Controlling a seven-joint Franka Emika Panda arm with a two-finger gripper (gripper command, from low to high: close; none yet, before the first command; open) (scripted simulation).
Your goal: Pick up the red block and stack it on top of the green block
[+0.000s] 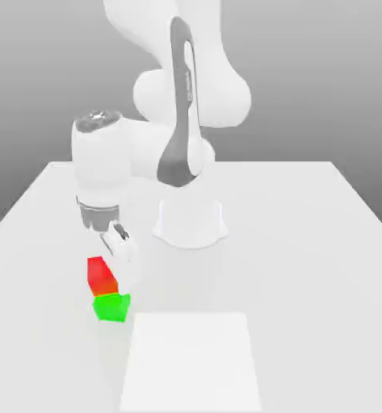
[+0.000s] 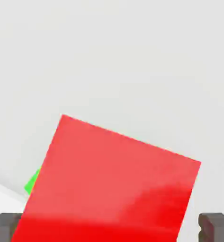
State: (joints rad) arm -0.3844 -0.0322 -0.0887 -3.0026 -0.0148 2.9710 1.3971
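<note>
Stacking is what we record first: the small bright-red cube with smooth matte faces (image 1: 102, 276) sits directly on top of the small bright-green cube of the same size (image 1: 112, 307), the two faces touching. In the exterior view the red cube appears shifted a little toward that view's left relative to the green one, so the edges do not line up exactly. Both cubes stand on the plain white desk (image 1: 323, 242), toward the exterior view's left and in front of the arm's round base (image 1: 191, 223).

In the hand view we see the red cube's top face (image 2: 113, 184) turned at an angle, with a thin sliver of the green cube (image 2: 32, 182) showing past one edge beneath it.

The hand (image 1: 119, 242) sits just above and beside the red cube. Its dark fingertips (image 2: 217, 227) stand spread, one on either side of the red cube, with a clear gap visible between the fingertip and the cube's edge on one side; we find no pinch on the cube.

A flat, paler white rectangular panel (image 1: 191, 363) lies on the desk just beside the stack, toward the exterior view's right. The white arm (image 1: 186, 105) rises behind it.
</note>
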